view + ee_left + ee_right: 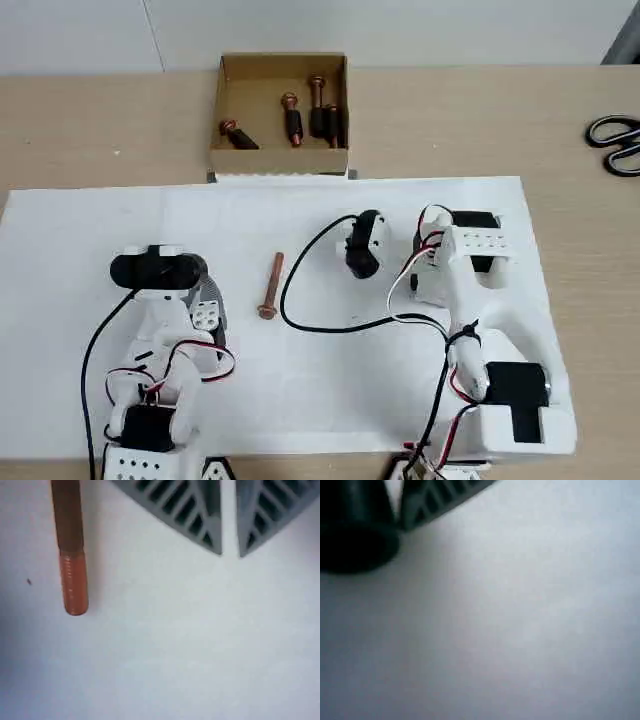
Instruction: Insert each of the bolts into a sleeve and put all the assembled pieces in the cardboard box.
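- On the wooden table [90, 120] lies a large white sheet of paper [80, 230], and both arms stand on its near part, side by side.
- Behind the table, a pale wall [420, 25] runs along the back of the room.
- At the table's far right edge, off the paper, lies a pair of black-handled scissors [615, 145].
- Just beyond the far edge of the paper stands the open cardboard box [280, 160]. Four bolts already in black sleeves lie inside it: one at the left [238, 135], one in the middle [293, 118] and two at the right [322, 110].
- On the paper between the two arms lies a single bare copper bolt [271, 285], well apart from the box. Its head is towards the arms and its threaded end [74, 587] points towards the box.
- The left gripper [230, 554] hangs close over the paper beside the bolt without touching it. Its grey ribbed fingers [192, 510] are drawn in to a narrow slit, with nothing between them.
- The right gripper [397, 522] is low over bare paper near the middle of the sheet. It holds a black sleeve [352, 540] against its grey finger [437, 500], and the sleeve's round end hangs just above the paper.
- A black cable [300, 310] loops across the paper from the right arm.
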